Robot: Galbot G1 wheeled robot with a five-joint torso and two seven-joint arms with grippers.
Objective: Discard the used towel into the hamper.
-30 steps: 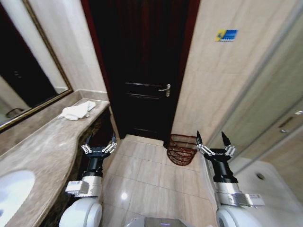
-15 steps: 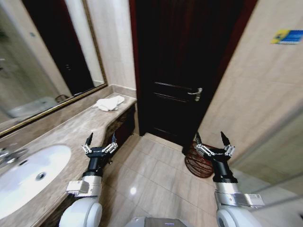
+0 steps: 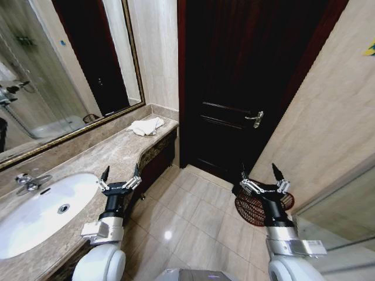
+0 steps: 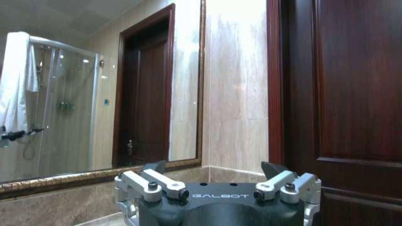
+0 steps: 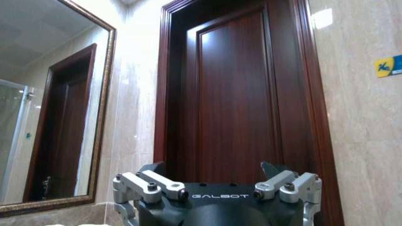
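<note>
A crumpled white towel (image 3: 146,126) lies at the far end of the marble counter (image 3: 105,158), by the mirror's corner. The hamper (image 3: 253,208), a dark red-brown openwork basket, stands on the tiled floor to the right of the door, partly behind my right arm. My left gripper (image 3: 120,174) is held level and open over the counter's front edge, well short of the towel. My right gripper (image 3: 261,176) points forward and is open too, just in front of the hamper. In the wrist views both grippers (image 4: 213,173) (image 5: 213,173) are empty, spread wide.
A white sink (image 3: 41,211) with a chrome tap (image 3: 28,181) sits in the counter at near left. A gold-framed mirror (image 3: 64,76) lines the left wall. A dark wooden door (image 3: 234,88) with a lever handle (image 3: 255,119) closes the far end. Tiled floor (image 3: 187,216) lies between.
The whole head view has swung left: the sink, mirror and towel now sit further right and the hamper lower right. Both grippers hold the same open, forward-pointing pose.
</note>
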